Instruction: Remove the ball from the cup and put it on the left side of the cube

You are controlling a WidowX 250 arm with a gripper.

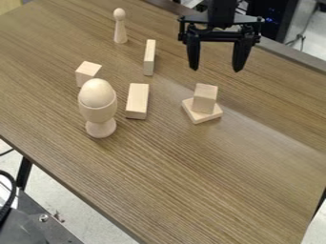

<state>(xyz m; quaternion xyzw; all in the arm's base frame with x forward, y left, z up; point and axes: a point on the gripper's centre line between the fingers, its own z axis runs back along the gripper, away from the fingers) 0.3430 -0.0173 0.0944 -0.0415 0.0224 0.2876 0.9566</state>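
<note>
My gripper (216, 66) hangs open at the upper right, above the table's far part, with nothing between its fingers. The wooden ball (97, 93), egg-like in shape, sits in the wooden cup (99, 114) at the left, its upper part showing above the rim. Behind the cup, close to it, lies a small wooden cube (88, 73). Another wooden block, cube-like (205, 98), stands on a flat square piece (213, 115) to the right, below my gripper in the view. Which of the two is the task's cube I cannot tell.
Between the cup and the stacked blocks lies a rectangular block (137, 101). A thin block (149, 57) and a peg figure (119, 26) with a round head stand farther back. The table's front edge (70, 188) runs diagonally at the lower left.
</note>
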